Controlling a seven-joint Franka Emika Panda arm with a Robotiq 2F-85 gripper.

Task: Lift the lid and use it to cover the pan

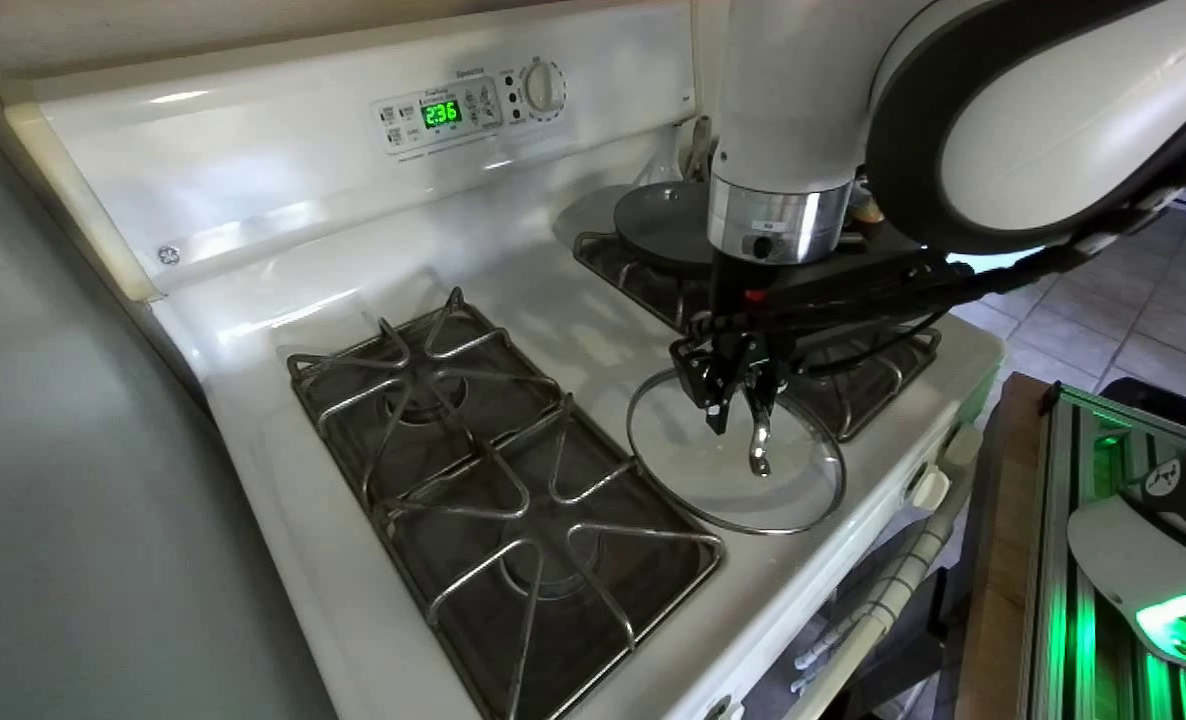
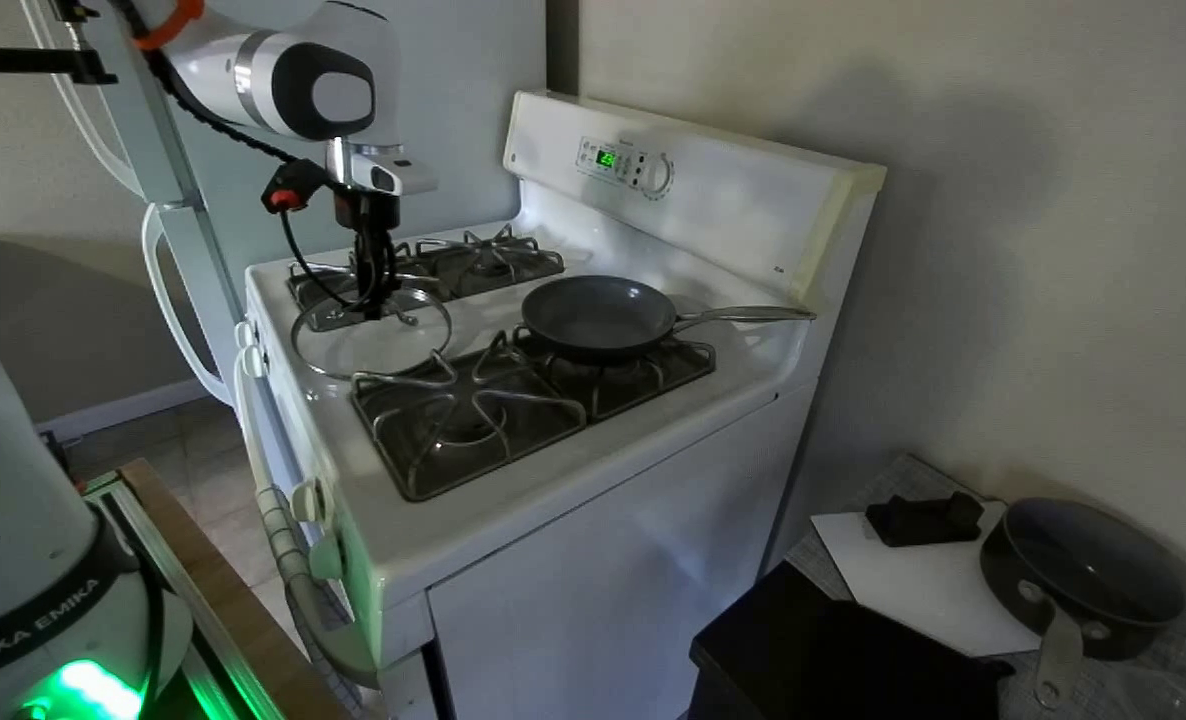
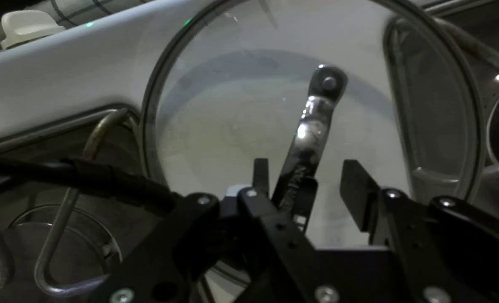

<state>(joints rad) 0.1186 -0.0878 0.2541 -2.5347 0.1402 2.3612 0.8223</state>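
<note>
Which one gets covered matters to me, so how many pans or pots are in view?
2: the frying pan toward the back of the stove, and a deep pot off to its side. Others may be hidden.

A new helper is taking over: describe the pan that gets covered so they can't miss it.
Find the white stove with the green display on its back panel. Toward the rear of the stovetop, close to that panel, sits the frying pan, round and dark grey. It is shallow and stands on the stove, unlike the deep pot, which stands off it.
</note>
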